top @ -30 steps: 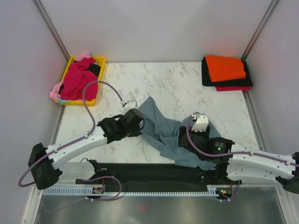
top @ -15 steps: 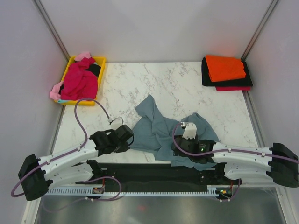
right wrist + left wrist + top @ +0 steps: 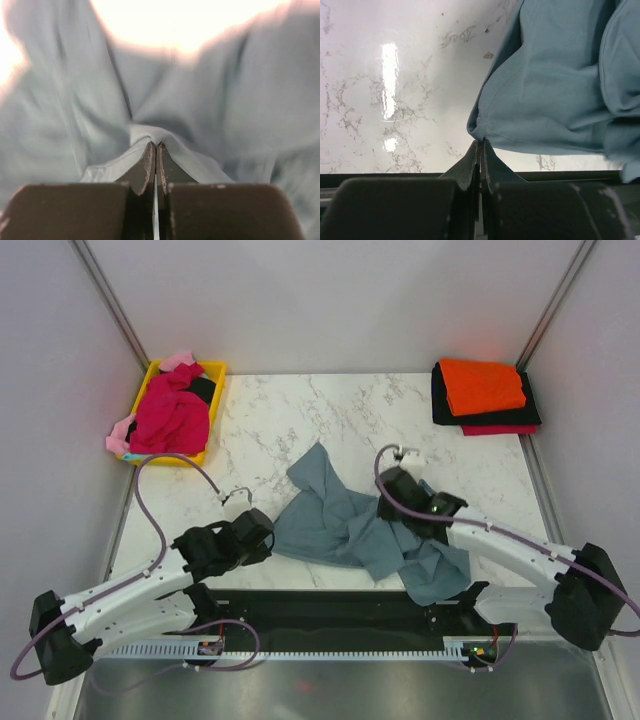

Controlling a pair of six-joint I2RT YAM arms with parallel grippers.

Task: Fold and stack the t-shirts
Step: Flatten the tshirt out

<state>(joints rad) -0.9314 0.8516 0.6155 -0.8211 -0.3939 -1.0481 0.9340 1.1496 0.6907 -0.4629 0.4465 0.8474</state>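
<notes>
A slate blue-grey t-shirt point(image 3: 345, 525) lies crumpled on the marble table, near its front middle. My left gripper point(image 3: 268, 538) is shut on the shirt's left edge; in the left wrist view the tips point(image 3: 481, 143) pinch a corner of the hem, with the shirt point(image 3: 560, 85) spreading to the right. My right gripper point(image 3: 390, 502) is shut on a raised fold near the shirt's right side; in the right wrist view the tips point(image 3: 155, 145) bite a ridge of the blue-grey cloth point(image 3: 200, 100). A folded stack point(image 3: 483, 388), orange over black over red, sits at the back right.
A yellow tray point(image 3: 214, 370) at the back left holds a magenta t-shirt point(image 3: 172, 412) with pink and black cloth around it. A black rail point(image 3: 330, 605) runs along the table's near edge. Grey walls close in both sides.
My right gripper has shut on the blue-grey shirt and moved toward the far side with a fold. My left gripper has drawn the shirt's edge back toward the near left.
</notes>
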